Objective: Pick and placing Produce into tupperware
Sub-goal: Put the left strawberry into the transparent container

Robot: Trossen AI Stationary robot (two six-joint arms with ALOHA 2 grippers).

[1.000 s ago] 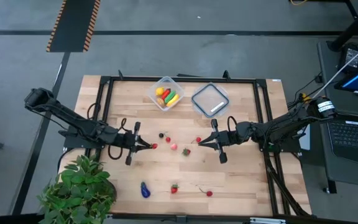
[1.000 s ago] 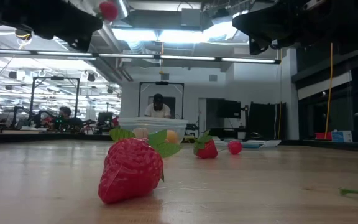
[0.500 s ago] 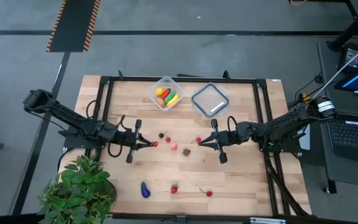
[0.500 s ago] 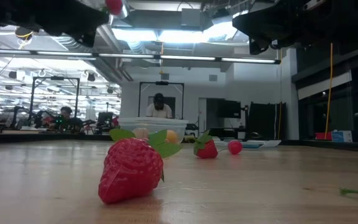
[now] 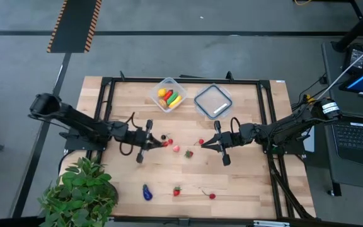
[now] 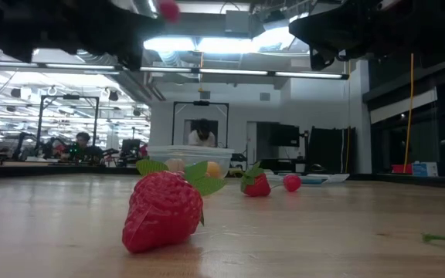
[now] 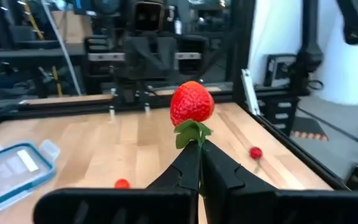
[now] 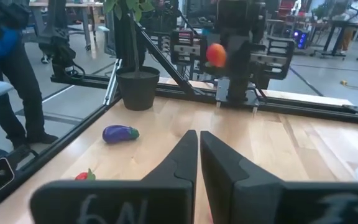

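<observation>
My left gripper [image 5: 163, 143] hovers level over the table's middle, shut on a small red toy strawberry [image 7: 192, 104], one piece of the produce. The clear tupperware [image 5: 169, 94] stands at the far edge with yellow, red, green and orange pieces inside. More produce lies on the wood: a cherry [image 5: 201, 141], a strawberry [image 5: 188, 153], a red piece [image 5: 176, 149], a purple eggplant [image 5: 147, 192]. My right gripper [image 5: 201, 146] faces the left one from the right, shut and empty. My left gripper pinches the strawberry's green leaf cap [image 7: 193, 133] between its two fingertips [image 7: 185, 163]. The fingers lie level and point toward the table's right. The red body stands beyond the tips, clear of the table.
The flat lid [image 5: 213, 101] with a white label lies right of the tupperware. A potted plant [image 5: 80, 192] stands at the near left corner. A strawberry [image 5: 176, 190] and a cherry [image 5: 212, 195] lie near the front edge. A black frame [image 5: 106, 113] runs round the table.
My left gripper has moved toward the table's right and a little toward the far edge, carrying the strawberry clear of the table and staying shut on it. My right gripper has kept still.
</observation>
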